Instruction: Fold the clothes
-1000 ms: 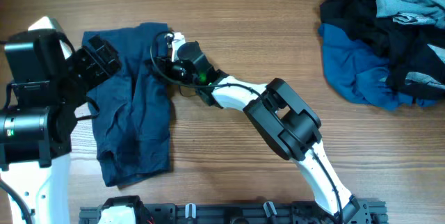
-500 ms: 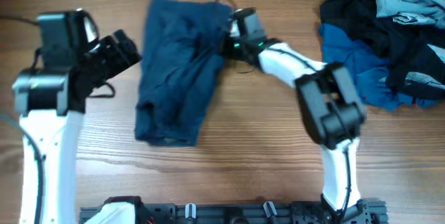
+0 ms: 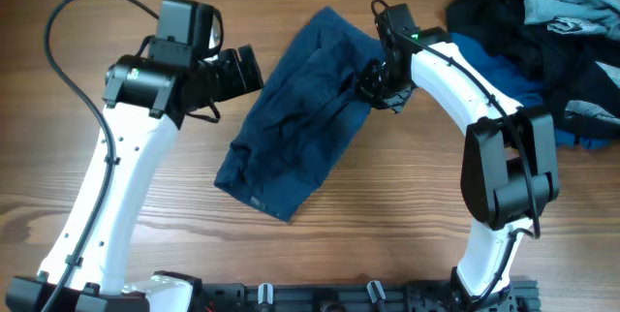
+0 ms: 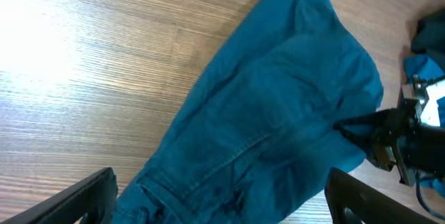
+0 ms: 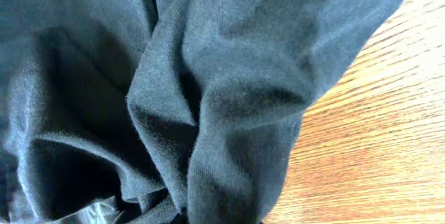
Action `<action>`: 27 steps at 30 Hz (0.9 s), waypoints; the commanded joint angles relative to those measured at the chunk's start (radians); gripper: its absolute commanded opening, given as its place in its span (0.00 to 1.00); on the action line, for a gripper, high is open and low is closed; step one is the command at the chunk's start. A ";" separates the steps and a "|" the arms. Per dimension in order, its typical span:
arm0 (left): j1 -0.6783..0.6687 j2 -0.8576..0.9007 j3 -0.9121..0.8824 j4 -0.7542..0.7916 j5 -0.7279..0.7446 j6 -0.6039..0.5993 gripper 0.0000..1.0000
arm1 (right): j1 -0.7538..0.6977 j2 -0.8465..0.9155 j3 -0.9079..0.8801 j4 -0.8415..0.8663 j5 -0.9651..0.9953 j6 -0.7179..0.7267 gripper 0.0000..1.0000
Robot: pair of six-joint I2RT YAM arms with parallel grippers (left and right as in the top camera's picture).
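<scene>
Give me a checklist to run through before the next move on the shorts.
1. Right pincer shut on shorts: ok, it holds their bunched right edge.
2. Left pincer open and free of cloth: ok, it holds nothing and sits at the shorts' left edge.
3. Shorts flat on table: not ok, they are creased, heaped near the grip and lying slantwise.
4. Shorts apart from pile: ok, bare wood shows between them.
5. Waistband found: cannot tell, the folds hide it.
</scene>
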 commanded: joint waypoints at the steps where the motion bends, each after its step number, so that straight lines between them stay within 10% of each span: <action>1: 0.019 -0.040 0.006 0.005 0.033 -0.001 0.96 | 0.001 -0.059 -0.006 0.024 -0.037 -0.011 0.13; 2: 0.019 -0.039 0.006 0.002 0.055 -0.001 0.96 | -0.001 -0.084 -0.004 0.043 -0.047 -0.072 0.24; 3: 0.019 -0.039 0.006 -0.003 0.079 0.000 0.96 | -0.003 -0.113 0.000 0.046 -0.042 -0.100 0.71; 4: 0.019 -0.039 0.006 -0.008 0.090 0.000 0.96 | -0.009 -0.148 0.003 0.046 -0.035 -0.122 0.96; 13: -0.026 -0.039 0.004 -0.227 0.200 0.082 0.84 | -0.185 -0.384 0.003 0.087 -0.088 -0.414 1.00; 19: -0.185 0.014 -0.040 -0.218 -0.008 0.082 0.70 | -0.237 -0.370 0.002 0.111 -0.237 -0.569 1.00; 27: -0.230 0.319 -0.046 -0.167 -0.161 0.131 0.86 | -0.241 -0.370 0.002 0.091 -0.237 -0.574 1.00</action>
